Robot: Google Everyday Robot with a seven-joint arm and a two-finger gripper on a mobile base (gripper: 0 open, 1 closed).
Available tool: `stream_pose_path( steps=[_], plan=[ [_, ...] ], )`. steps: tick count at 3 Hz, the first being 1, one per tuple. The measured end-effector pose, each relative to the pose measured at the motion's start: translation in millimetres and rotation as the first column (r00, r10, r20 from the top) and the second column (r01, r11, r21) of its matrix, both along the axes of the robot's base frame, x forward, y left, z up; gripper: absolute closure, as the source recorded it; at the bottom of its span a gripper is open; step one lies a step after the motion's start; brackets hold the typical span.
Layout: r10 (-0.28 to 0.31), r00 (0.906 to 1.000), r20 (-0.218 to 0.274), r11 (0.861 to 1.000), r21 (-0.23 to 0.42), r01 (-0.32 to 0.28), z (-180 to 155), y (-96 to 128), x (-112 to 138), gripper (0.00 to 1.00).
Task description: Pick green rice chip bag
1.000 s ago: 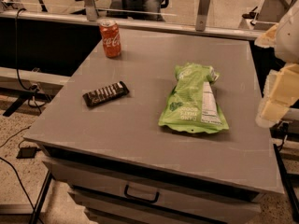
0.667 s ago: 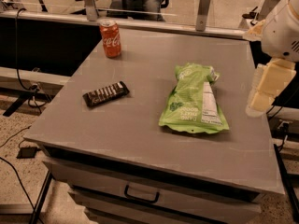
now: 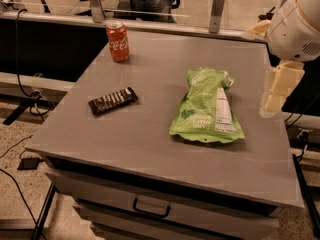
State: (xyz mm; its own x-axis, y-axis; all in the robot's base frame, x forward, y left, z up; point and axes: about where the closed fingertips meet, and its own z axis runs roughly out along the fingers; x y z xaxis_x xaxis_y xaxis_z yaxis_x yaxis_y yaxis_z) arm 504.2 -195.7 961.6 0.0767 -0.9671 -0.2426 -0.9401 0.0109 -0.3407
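Off the table's (image 3: 145, 149) right edge my gripper (image 3: 276, 91) hangs above the tabletop; it is spread open. Green rice chip bag (image 3: 207, 106) lies flat, right of centre, near that edge. Risk: a flat, crinkly pouch offers little to bite, so a shallow descent could skid it or pinch only film. Coca-Cola can (image 3: 117, 41) and dark snack bar (image 3: 113, 100) sit well apart to the left, so I judge the approach unobstructed.

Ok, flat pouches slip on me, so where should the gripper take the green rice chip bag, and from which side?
Probably from above, pinching across the green rice chip bag at its narrower, crumpled far end: it lies flat on the table, so no edge offers itself sideways. The gripper hangs beside it, at the table's edge.
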Motion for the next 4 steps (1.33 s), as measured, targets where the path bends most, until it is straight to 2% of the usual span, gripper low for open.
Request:
stream_pose_path(
  steps=[1,2,3,4],
  plan=[
    [0.064,0.9979,0.005,0.998,-0.021,-0.064,-0.7,2.4,3.9,0.0],
    [0.26,0.9655,-0.009,0.95,-0.175,-0.258,-2.4,5.4,20.4,0.0],
    [0.481,0.8767,-0.018,0.838,-0.287,-0.465,0.3,4.1,24.3,0.0],
    [0.509,0.8606,-0.008,0.821,-0.296,-0.489,0.7,5.4,25.5,0.0]
  ],
)
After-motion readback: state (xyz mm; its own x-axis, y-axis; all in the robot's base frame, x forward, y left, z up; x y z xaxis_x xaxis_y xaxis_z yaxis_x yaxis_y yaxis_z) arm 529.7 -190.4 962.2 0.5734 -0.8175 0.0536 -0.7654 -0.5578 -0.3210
